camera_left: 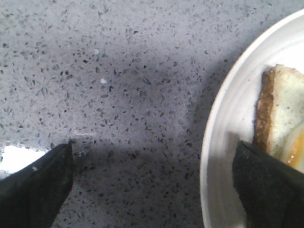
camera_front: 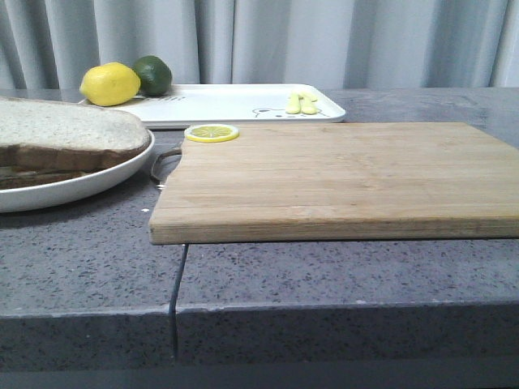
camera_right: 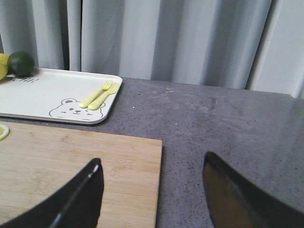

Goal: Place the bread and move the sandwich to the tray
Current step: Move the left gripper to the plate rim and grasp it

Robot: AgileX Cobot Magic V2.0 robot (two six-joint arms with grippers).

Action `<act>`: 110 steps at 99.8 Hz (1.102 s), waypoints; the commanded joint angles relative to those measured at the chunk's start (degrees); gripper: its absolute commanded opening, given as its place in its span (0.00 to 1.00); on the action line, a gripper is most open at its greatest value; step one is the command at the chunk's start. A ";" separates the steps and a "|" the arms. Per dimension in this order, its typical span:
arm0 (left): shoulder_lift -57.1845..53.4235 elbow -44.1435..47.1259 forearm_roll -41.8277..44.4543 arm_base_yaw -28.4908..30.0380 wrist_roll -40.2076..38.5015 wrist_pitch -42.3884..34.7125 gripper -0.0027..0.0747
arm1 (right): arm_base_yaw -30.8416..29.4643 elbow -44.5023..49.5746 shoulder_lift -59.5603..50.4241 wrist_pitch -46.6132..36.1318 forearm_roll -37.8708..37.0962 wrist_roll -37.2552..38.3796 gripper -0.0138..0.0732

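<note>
Left gripper [camera_left: 154, 185] held low over the plate [camera_left: 223, 142] rim, jaws spread wide, right gripper [camera_right: 152, 190] poised above the cutting board [camera_right: 71, 166] edge, jaws released

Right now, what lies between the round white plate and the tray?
In the front view, between the plate and the tray: bare grey counter, with a lemon slice on the cutting board's corner.

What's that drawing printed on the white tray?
A grey outlined bear face on the tray, clearest in the right wrist view.
</note>
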 commanded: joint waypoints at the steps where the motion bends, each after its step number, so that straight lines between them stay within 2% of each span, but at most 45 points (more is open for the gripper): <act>1: -1.45 -1.79 -0.66 -0.09 -0.63 -2.30 0.83 | -0.33 -1.49 0.21 -4.87 -0.50 -0.03 0.69; 12: -1.45 -1.79 -0.66 -0.09 -0.63 -1.73 0.82 | -0.33 -1.49 0.21 -4.87 -0.50 -0.03 0.69; 19: -1.45 -1.79 -0.66 -0.09 -0.63 -1.46 0.78 | -0.33 -1.49 0.21 -4.87 -0.50 -0.03 0.69; 66: -1.45 -1.79 -4.09 -0.09 -0.63 -1.33 0.31 | -0.33 -1.49 0.21 -4.87 -0.50 -0.03 0.69; 110: -1.45 -1.79 -6.69 -0.09 -0.63 -1.33 0.02 | -0.33 -1.49 0.21 -4.87 -0.50 -0.03 0.69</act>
